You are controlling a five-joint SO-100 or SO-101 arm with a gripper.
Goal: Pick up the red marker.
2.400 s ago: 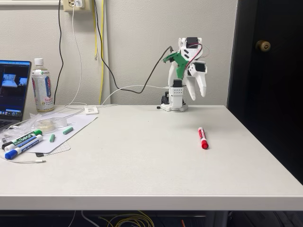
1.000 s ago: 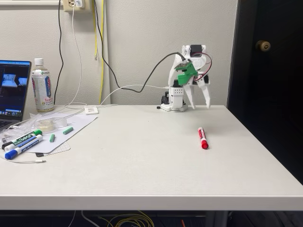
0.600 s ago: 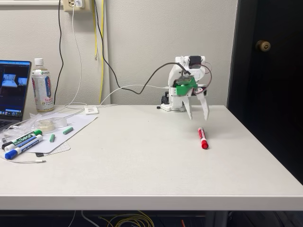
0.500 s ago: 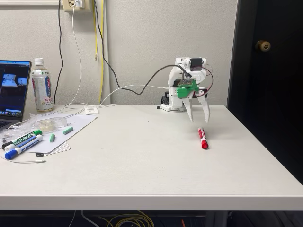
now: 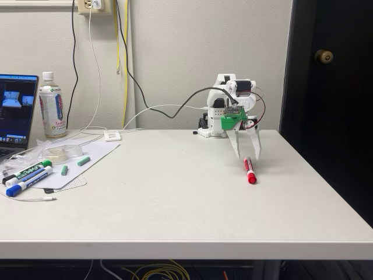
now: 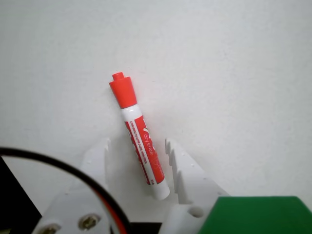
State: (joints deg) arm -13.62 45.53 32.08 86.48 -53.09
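The red marker (image 5: 249, 170) lies flat on the white table, right of centre in the fixed view, red cap toward the camera. In the wrist view the red marker (image 6: 139, 137) points its cap away, and its white tail end sits between my two white fingers. My gripper (image 5: 247, 157) hangs open just above the marker's far end, fingers pointing down, one on each side of the barrel. The gripper (image 6: 136, 146) holds nothing, and the marker rests on the table.
At the left of the table (image 5: 175, 204) lie a green-capped marker (image 5: 29, 171) and a blue-capped marker (image 5: 23, 182) on a sheet of paper, with a bottle (image 5: 52, 108) and a laptop (image 5: 16, 111) behind. A dark door (image 5: 329, 87) stands to the right.
The arm has unfolded forward and down from its upright pose at the base. The open gripper now straddles the far end of the red marker, which has not moved.
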